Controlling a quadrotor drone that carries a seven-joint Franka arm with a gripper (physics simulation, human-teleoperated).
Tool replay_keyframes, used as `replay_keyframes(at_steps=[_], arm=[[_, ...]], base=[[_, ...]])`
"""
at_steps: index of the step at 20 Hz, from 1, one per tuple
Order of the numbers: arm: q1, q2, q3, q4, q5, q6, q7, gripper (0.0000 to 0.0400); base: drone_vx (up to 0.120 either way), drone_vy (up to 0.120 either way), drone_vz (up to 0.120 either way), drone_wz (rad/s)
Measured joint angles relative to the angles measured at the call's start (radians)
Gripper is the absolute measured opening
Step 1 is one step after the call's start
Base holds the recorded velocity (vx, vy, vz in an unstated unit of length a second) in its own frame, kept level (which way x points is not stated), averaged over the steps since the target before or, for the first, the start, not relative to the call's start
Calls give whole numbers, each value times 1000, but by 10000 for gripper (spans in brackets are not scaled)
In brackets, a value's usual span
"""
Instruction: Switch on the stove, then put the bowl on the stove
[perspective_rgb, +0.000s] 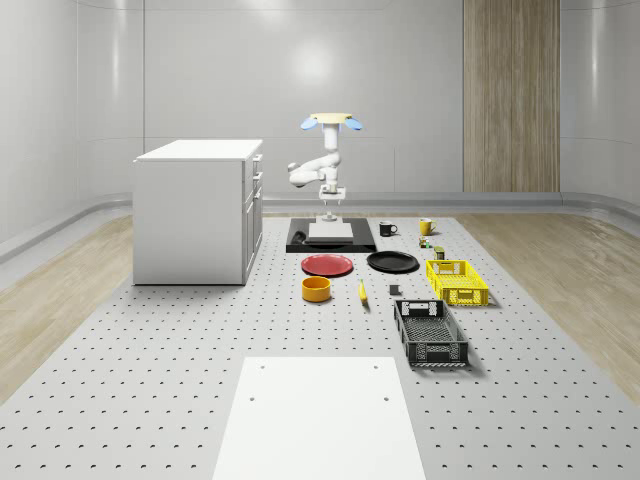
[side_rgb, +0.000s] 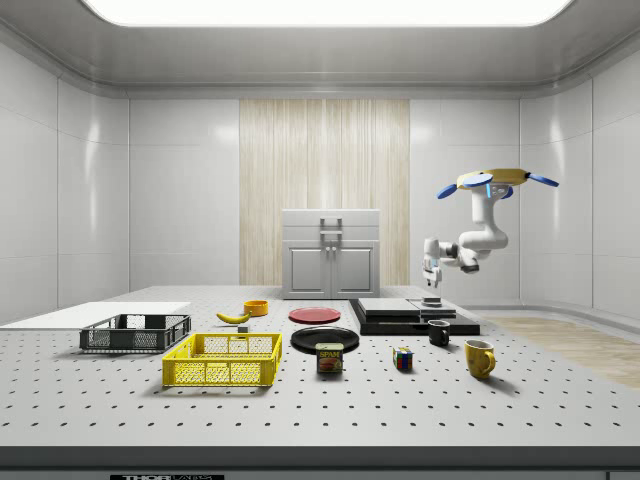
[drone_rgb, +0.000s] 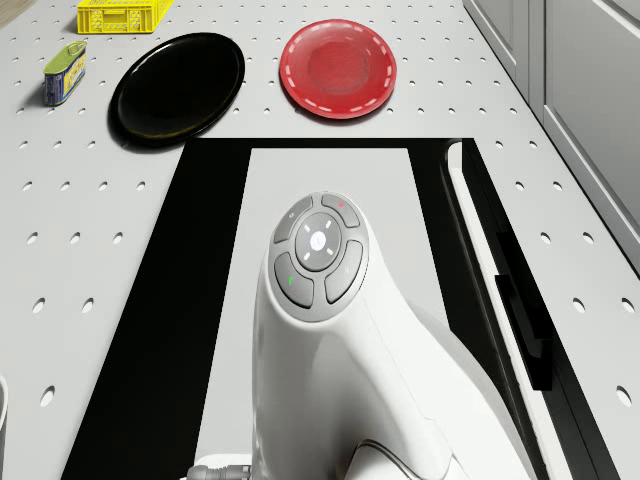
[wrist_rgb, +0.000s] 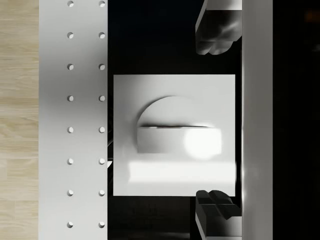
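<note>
The yellow crate (perspective_rgb: 457, 281) and the dark grey crate (perspective_rgb: 430, 333) both sit on the perforated table (perspective_rgb: 150, 380), one behind the other toward the whole-scene view's right; no contents can be made out in either. The orange bowl (perspective_rgb: 316, 289) stands upright, mouth up, in front of the red plate (perspective_rgb: 327, 265), well apart from the stove (perspective_rgb: 300, 236); its inside looks bare. A banana (perspective_rgb: 362, 291) lies just to its right, and a black plate (perspective_rgb: 392, 262) sits beside the red one.

The stove is a flat black slab with a pale grey top panel, its long side running across the whole-scene view. In the drone view the arm's white link covers the near part of that panel. The wrist view looks straight down on a white square plate (wrist_rgb: 174, 135) carrying a raised switch (a half-round shape with a straight bar across it), whose setting cannot be read.

The drone (perspective_rgb: 331, 122) hovers above the back edge of the stove, beside the white cabinet (perspective_rgb: 198, 210). The gripper (perspective_rgb: 330, 214) points downward just over the stove's rear, fingers (wrist_rgb: 216, 31) spread apart on either side of the switch plate, pinching nothing.

Two mugs, a can and a small cube stand farther right, too small to detail.
</note>
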Motion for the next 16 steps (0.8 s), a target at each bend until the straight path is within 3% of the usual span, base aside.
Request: replay_keyframes(at_steps=[6, 16], arm=[[-5, -33, -51, 17, -42, 51, -3, 400], [-78, -46, -81, 95, -78, 105, 3, 400]], base=[[0, 0, 0, 0], [0, 0, 0, 0]])
